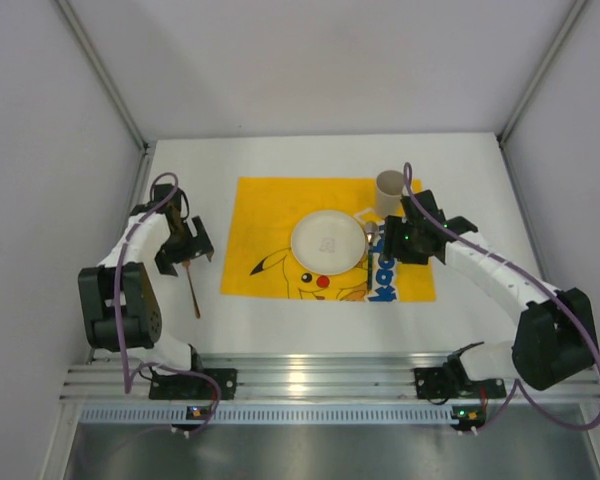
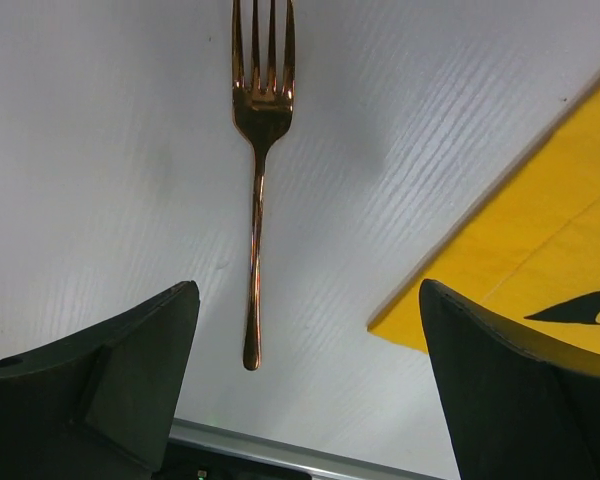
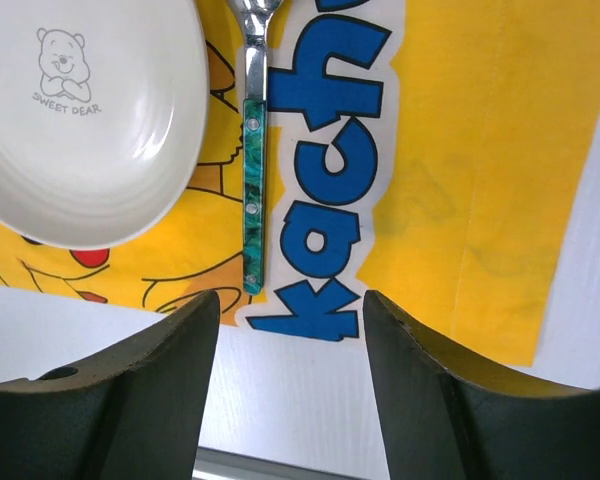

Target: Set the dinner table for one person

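Note:
The white dinner table (image 1: 280, 320) carries a yellow cartoon mat (image 1: 260, 215). A white plate (image 1: 330, 240) sits on the mat, with a beige cup (image 1: 389, 192) behind it at the right. A green-handled utensil (image 1: 368, 268) lies right of the plate. It also shows in the right wrist view (image 3: 252, 180). A copper fork (image 1: 192, 285) lies on the bare table left of the mat. My left gripper (image 1: 185, 245) is open and empty above the fork (image 2: 255, 200). My right gripper (image 1: 408, 240) is open and empty over the mat's right part, near the cup.
A slotted aluminium rail (image 1: 320, 385) runs along the near edge, with both arm bases on it. Grey walls enclose the table on three sides. The mat's corner (image 2: 540, 240) shows right of the fork. The plate (image 3: 90, 110) bears a small bear print.

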